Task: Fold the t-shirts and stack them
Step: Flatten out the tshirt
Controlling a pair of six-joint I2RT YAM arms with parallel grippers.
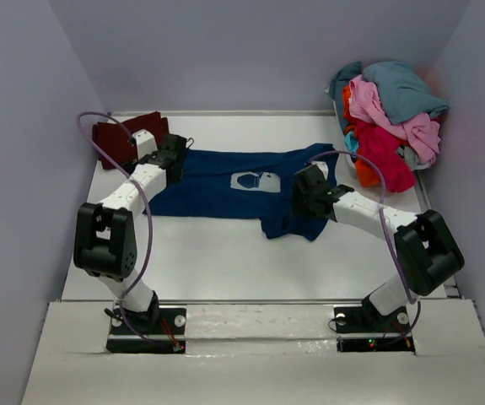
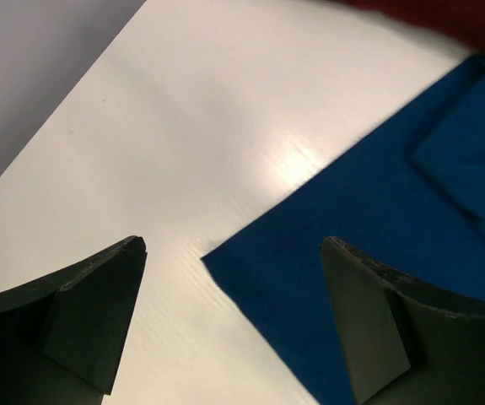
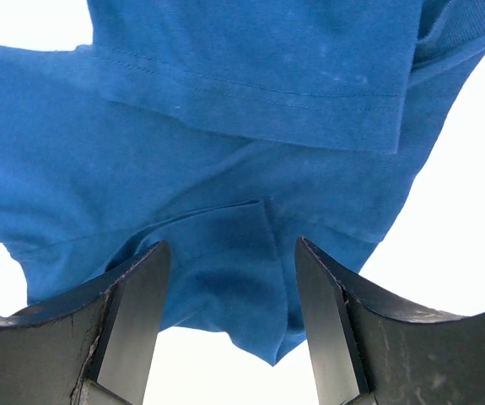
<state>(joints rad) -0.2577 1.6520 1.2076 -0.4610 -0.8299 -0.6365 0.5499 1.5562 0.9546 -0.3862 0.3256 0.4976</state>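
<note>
While left pincer and right pincer gape, navy t-shirt lies flat, pale print up

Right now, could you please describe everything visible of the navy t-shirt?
The navy t-shirt is soft cloth with a white-and-pale-blue print facing up. It lies spread on the white table, a hemmed layer folded over near its right end. The open left end effector hangs above its left corner, the open right end effector above its right end.

A white table stands between pale grey walls.
</note>
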